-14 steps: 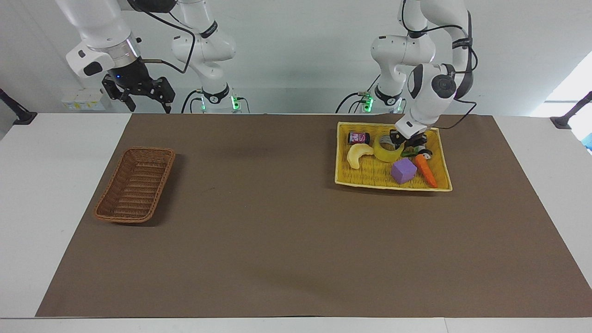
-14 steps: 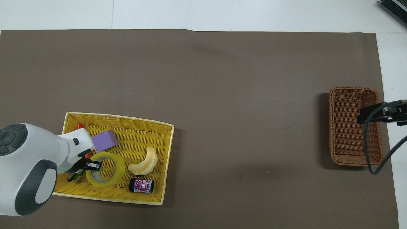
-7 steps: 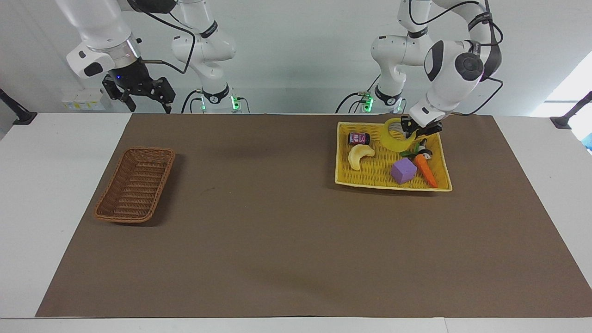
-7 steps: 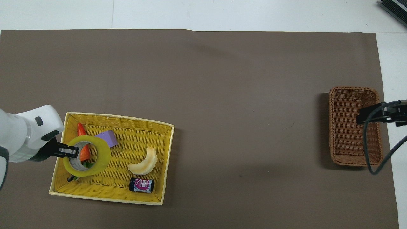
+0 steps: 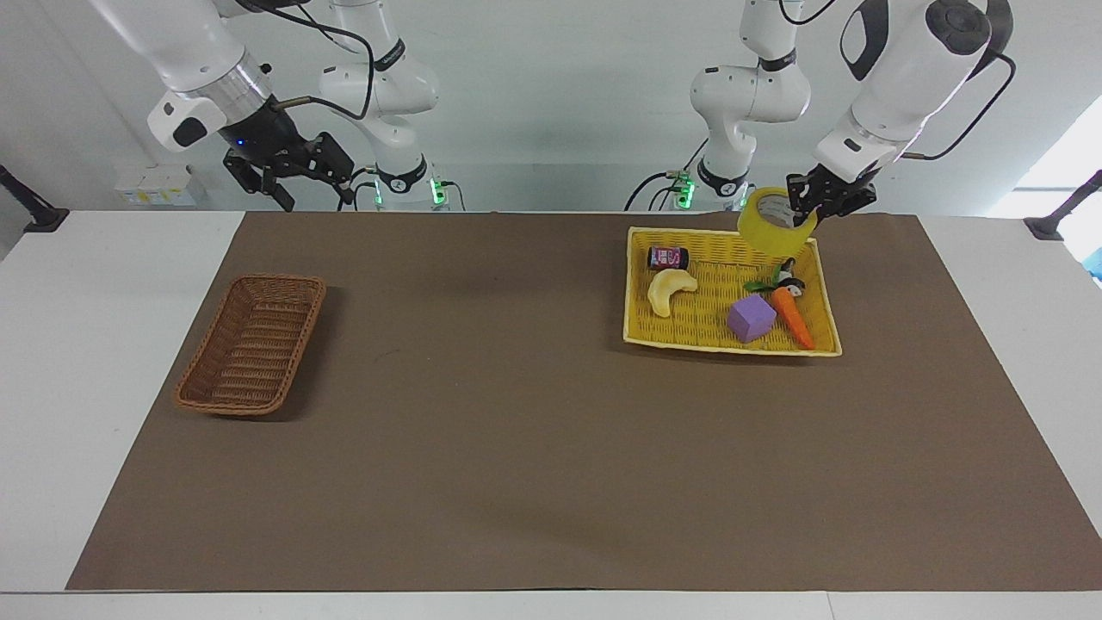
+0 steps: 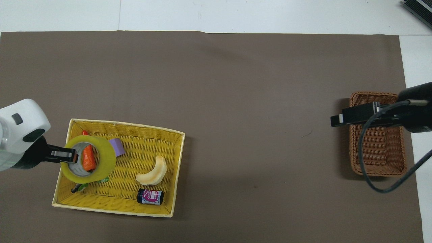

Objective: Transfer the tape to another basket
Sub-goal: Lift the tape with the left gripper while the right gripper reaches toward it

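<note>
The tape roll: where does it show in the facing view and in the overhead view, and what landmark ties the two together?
Facing view: the tape roll hangs from the left tool, in the air over the yellow tray's edge nearest the robots.
Overhead view: the tape roll covers part of the tray, with the carrot seen through its hole.
Shared landmark: the purple block.

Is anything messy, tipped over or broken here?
Nothing stands out. The left hand holds the tape tilted in the air over the yellow tray, which is just part of moving it.
</note>
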